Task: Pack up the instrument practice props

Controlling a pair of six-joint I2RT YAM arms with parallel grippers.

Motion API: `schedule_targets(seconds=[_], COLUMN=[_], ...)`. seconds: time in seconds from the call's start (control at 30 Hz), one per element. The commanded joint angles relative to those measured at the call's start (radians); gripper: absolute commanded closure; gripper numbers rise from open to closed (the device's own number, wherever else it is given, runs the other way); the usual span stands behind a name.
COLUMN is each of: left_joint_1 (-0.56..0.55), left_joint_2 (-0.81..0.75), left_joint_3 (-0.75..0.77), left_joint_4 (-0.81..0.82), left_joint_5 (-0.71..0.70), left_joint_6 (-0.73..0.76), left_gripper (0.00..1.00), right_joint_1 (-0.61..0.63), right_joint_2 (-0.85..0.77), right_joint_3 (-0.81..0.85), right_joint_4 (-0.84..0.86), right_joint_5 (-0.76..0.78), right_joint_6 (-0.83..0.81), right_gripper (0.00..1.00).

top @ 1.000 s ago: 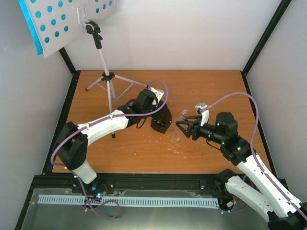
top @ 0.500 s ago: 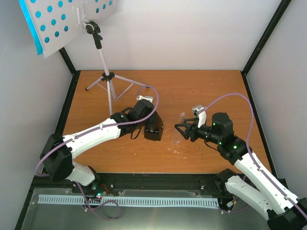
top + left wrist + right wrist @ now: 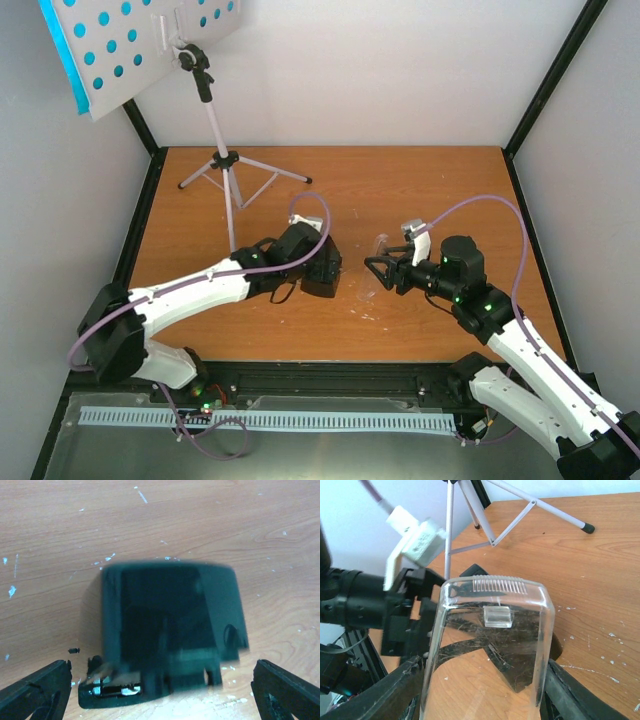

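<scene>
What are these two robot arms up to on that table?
They are tidying away music-practice props. The left gripper hangs over the small black pyramid-shaped metronome, which sits on the wooden table. Its jaws are spread wide on either side and do not touch it. The right gripper holds the metronome's clear plastic cover just to the right. The tall white tripod music stand, with cyan pages on its hole-punched desk, stands untouched in the far left corner.

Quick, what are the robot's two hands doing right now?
Left hand: open, either side of the metronome, not gripping.
Right hand: shut on the clear cover.
</scene>
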Motion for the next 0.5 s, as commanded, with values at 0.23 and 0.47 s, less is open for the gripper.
schedule_targets(seconds=[0.23, 0.47], left_joint_1=[0.175, 0.346], left_joint_2=[-0.28, -0.233], left_joint_3=[-0.359, -0.476], left_joint_4=[0.37, 0.547], left_joint_5=[0.521, 0.74], left_joint_6=[0.144, 0.202], left_gripper=[0.01, 0.01], right_joint_1=[0.008, 0.008], right_joint_2=[-0.003, -0.002], right_joint_3=[-0.018, -0.017], right_joint_4=[0.048, 0.052], right_joint_5=[0.044, 0.049], right_joint_6=[0.036, 0.062], right_gripper=[0.47, 0.47])
